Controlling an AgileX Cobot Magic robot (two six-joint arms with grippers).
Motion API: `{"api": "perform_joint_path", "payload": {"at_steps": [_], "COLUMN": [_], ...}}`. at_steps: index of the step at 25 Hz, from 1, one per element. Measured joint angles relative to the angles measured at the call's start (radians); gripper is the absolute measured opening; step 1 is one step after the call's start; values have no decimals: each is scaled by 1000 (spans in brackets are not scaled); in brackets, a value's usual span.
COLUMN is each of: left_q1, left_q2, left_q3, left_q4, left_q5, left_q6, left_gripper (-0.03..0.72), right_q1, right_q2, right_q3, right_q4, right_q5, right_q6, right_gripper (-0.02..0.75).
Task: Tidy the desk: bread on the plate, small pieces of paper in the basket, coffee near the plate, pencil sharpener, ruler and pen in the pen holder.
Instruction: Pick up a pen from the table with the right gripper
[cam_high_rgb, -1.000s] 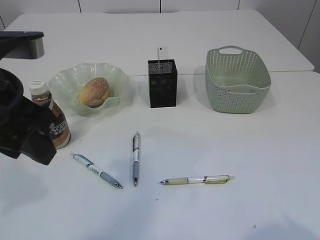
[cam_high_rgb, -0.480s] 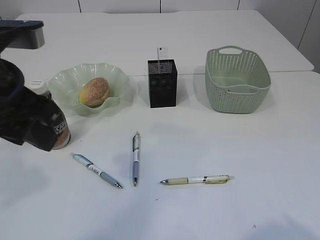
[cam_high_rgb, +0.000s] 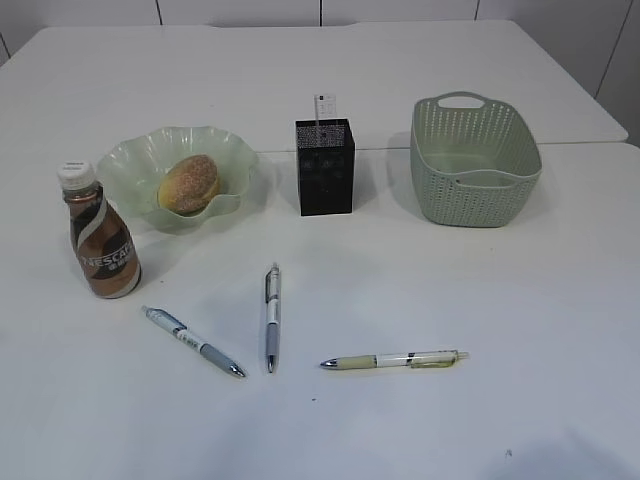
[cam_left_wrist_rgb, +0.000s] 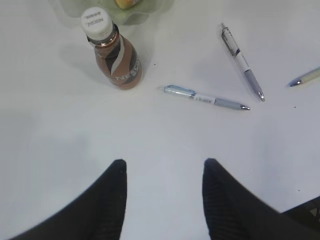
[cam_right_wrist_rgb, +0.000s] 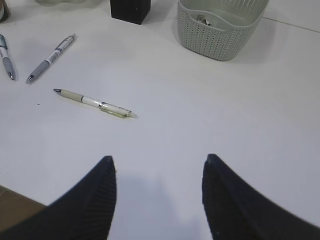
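The left arm, which a second ago loomed dark over the coffee (cam_high_rgb: 103, 240) at the left edge of the exterior view, has gone from that view, and the bottle now stands alone and upright on the desk (cam_high_rgb: 450, 420), just near-left of the plate (cam_high_rgb: 135, 165). Nothing else on the desk has shifted.

Neither gripper shows in the exterior view; only the wrist cameras catch them. The left gripper (cam_left_wrist_rgb: 164, 172) hangs above bare desk with its black fingers (cam_left_wrist_rgb: 112, 200) apart and nothing between them, the coffee and the blue-clipped pen (cam_left_wrist_rgb: 205, 97) beyond. The right gripper (cam_right_wrist_rgb: 159, 167) is likewise spread over bare desk, holding nothing, with the cream-barrelled pen (cam_right_wrist_rgb: 95, 102) lying ahead of it.

Nearest in the exterior view lie three pens, well apart: the cream one on the right, a grey-gripped pen (cam_high_rgb: 271, 318) in the middle pointing near to far, the blue-clipped one on the left.

Farther back, the bread (cam_high_rgb: 189, 183) sits inside the plate. The pen holder (cam_high_rgb: 325, 170) stands in the middle with a thin stick and a small white piece rising above its rim; what they are I cannot tell. The basket (cam_high_rgb: 475, 185) stands far right; the right wrist view alone looks over its rim to a small grey-white crumpled piece of paper (cam_right_wrist_rgb: 202, 20) inside.
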Motion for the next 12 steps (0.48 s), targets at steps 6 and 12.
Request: {"api": "perform_joint_path", "payload": {"at_steps": [6, 12], "left_q1": [0, 0], "left_q2": [-170, -375], "left_q3": [227, 370], "left_q4": [9, 6], "left_q5": [-58, -142], "left_q6": [14, 18], "left_gripper": [341, 341], "right_q1": [0, 0], "right_q2": [0, 0], "right_q3": [0, 0], "right_q4": [0, 0], "right_q5": [0, -2], "right_q6": [0, 0], "right_gripper": [439, 439]}}
